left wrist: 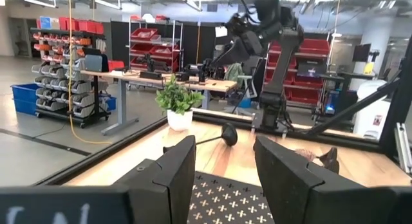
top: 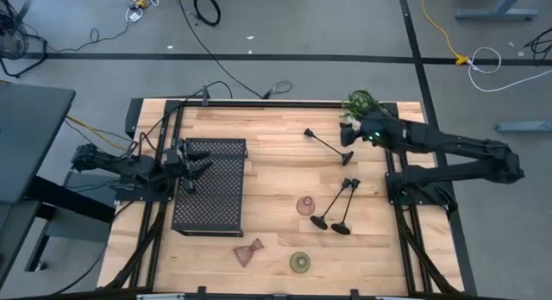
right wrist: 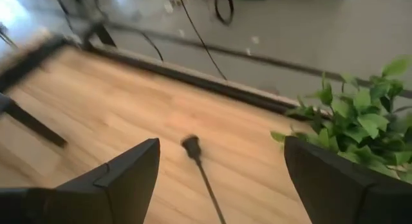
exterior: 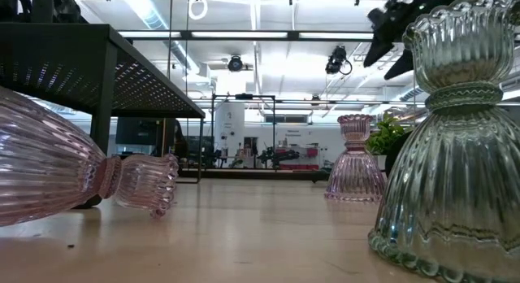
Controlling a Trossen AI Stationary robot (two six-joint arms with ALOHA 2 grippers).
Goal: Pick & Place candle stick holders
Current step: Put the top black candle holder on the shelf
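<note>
Plant (right wrist: 360,114) beside right tool (right wrist: 219,179); open.

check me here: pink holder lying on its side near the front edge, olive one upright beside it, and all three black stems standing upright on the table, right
Not quite. The three black stems lie flat on the table, as the high view shows. The pink holder does lie on its side, with the olive one upright beside it.

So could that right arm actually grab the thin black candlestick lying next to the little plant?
Probably yes. The right gripper hangs open high above the table, well short of the lying black candlestick, with bare wood around the stem. The potted plant sits close beside it and might brush the fingers.
</note>
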